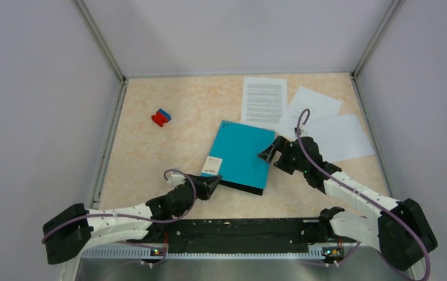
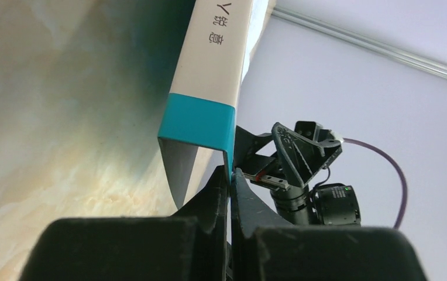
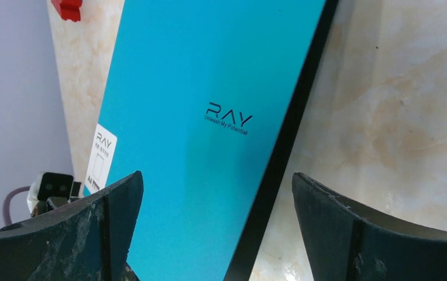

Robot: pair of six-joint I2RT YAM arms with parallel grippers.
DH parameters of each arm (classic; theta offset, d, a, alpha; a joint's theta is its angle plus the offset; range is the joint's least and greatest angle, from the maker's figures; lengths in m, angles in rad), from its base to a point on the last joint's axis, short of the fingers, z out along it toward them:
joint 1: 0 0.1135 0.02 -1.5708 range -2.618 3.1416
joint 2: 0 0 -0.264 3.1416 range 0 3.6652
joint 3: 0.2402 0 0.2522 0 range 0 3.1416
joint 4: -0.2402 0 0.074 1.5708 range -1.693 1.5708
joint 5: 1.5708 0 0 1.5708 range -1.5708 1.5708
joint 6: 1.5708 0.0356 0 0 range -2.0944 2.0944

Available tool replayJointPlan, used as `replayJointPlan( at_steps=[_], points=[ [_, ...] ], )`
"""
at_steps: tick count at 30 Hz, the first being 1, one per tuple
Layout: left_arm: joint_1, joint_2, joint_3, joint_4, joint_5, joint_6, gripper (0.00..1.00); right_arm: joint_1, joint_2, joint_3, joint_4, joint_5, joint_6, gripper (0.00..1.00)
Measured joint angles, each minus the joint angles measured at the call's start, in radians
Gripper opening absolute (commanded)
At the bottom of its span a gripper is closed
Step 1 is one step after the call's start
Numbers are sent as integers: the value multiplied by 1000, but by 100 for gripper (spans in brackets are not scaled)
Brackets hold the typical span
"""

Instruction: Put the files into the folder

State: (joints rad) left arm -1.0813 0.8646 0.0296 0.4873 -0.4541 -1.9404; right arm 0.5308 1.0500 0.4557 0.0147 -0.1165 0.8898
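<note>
Currently pinches the near-left corner of the flat teal-blue rectangular folder [image 1: 241, 153] with the left claw [image 1: 214, 182], pressed together on the cover edge. Holds the right claw [image 1: 270, 152] spread over the folder's right edge. Lies closed on the marbled beige worktop [image 1: 151, 152], long axis far-to-near. Leaves three thin white paper sheets [image 1: 315, 105] far-right, nearer the right arm.

2 white arms [image 1: 121, 215], black joints [image 1: 177, 200] and bases [image 1: 66, 235], looping purple cables [image 1: 298, 124]

Printed sheet [image 1: 264, 100] text illegibly small
</note>
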Motion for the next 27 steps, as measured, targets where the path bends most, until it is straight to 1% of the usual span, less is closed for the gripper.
replayJointPlan(
  at_steps=[3,9,13,27],
  points=[
    [0,-55,0,-47,-1,0,0,-42,1,-25,22,-54,29,93],
    [-1,-71,0,-87,3,0,0,-51,12,-52,96,-137,100,89],
    [0,-71,0,-89,-2,0,0,-58,38,-55,145,-151,135,87],
    [0,-71,0,-89,1,2,0,-82,81,-97,220,-179,194,84]
  ],
)
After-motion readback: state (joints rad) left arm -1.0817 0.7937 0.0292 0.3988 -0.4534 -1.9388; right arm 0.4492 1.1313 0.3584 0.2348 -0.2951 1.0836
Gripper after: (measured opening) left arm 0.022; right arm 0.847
